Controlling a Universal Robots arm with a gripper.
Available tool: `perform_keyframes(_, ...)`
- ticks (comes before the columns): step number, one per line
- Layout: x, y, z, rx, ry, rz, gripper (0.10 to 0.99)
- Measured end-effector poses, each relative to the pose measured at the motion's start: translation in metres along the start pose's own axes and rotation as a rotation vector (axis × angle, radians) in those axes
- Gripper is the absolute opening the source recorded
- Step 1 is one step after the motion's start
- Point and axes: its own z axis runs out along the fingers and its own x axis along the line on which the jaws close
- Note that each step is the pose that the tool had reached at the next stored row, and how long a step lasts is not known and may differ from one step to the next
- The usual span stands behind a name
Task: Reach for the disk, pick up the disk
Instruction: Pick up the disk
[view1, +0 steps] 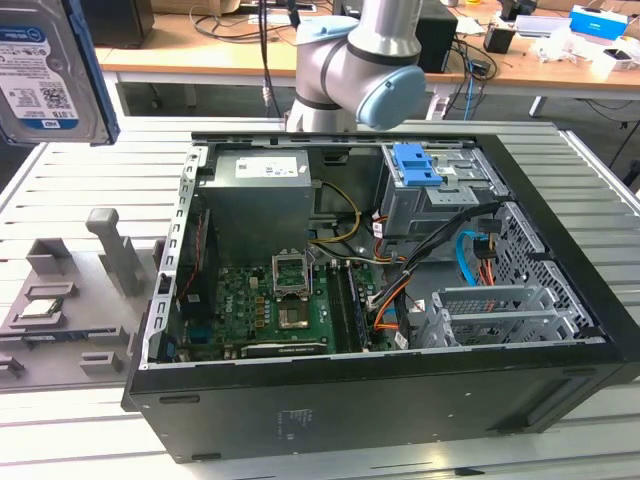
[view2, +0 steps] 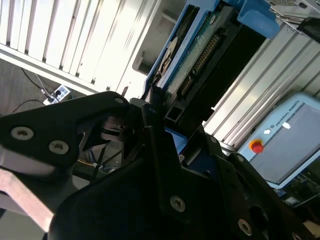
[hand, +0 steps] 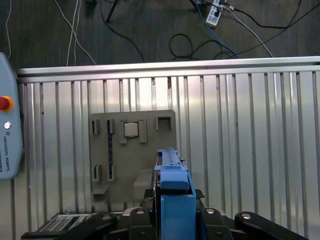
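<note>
Exterior view: the disk (view1: 45, 70) hangs aloft at the exterior view's left, label showing, well apart from the open computer case (view1: 350, 415), so the reach looks finished and the pick-up all but complete. Second wrist view: this adds the grip itself, with the gripper (view2: 172, 122) and its black fingers (view2: 150, 107) closed on the disk's (view2: 200, 55) blue-framed end. First wrist view: the disk (hand: 172, 180) stands edge-on over the grey parts tray (hand: 107, 150) and slatted table (hand: 250, 125); with nothing beneath it, any further move calls for a firm, steady clamp.
</note>
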Motion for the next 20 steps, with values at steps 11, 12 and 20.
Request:
perform_keyframes(11,-0.0019,-0.0495,-0.002,-0.002,0.0002,0.0,0.369)
perform_keyframes(12,-0.0022,-0.0556,-0.0023,-0.002,0.0001,0.0,0.369)
perform_keyframes(20,-0.004,-0.1037,-0.0041,-0.004,0.0002,0.0,0.369)
